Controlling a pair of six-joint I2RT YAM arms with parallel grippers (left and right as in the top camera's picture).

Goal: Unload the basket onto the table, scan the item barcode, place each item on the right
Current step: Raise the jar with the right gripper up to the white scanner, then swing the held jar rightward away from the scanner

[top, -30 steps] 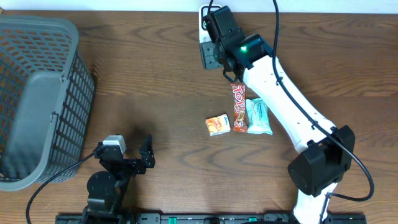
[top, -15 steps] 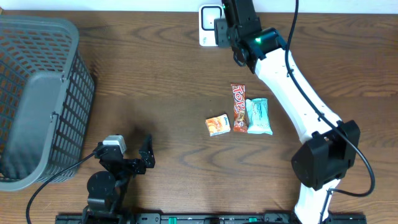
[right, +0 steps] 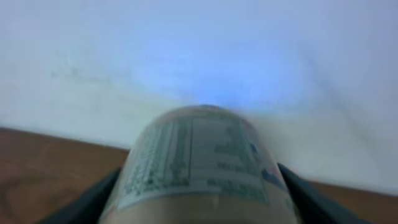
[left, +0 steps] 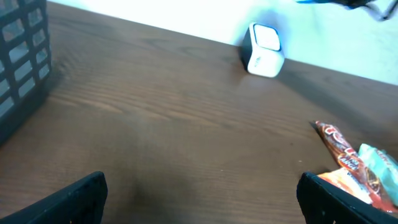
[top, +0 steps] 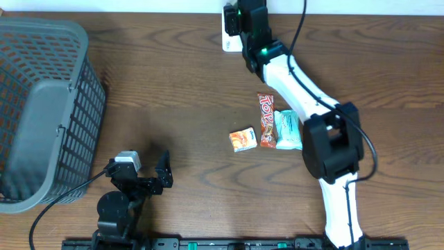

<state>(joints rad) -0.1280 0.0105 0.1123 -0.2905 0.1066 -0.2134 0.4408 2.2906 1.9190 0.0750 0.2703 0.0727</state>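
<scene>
In the right wrist view my right gripper (right: 199, 202) is shut on the item (right: 199, 155), a round container with a printed label facing the camera, blurred, in front of a white wall. From overhead the right gripper (top: 241, 17) hangs at the table's back edge over the white scanner (top: 227, 40), and the item is hidden under it. The left wrist view shows the scanner (left: 264, 50) standing far back. My left gripper (top: 161, 173) is held well above the table at the front left, open, with only bare wood between its fingers (left: 74, 199).
A grey mesh basket (top: 41, 104) fills the left side. Three snack packets lie mid-table: a red bar (top: 266, 120), a teal packet (top: 288, 130) and a small orange packet (top: 243, 139). The right arm stretches over them from the front right.
The right arm has swung its gripper and the item from just in front of the scanner up to the back edge above it. The left arm has stayed put.
</scene>
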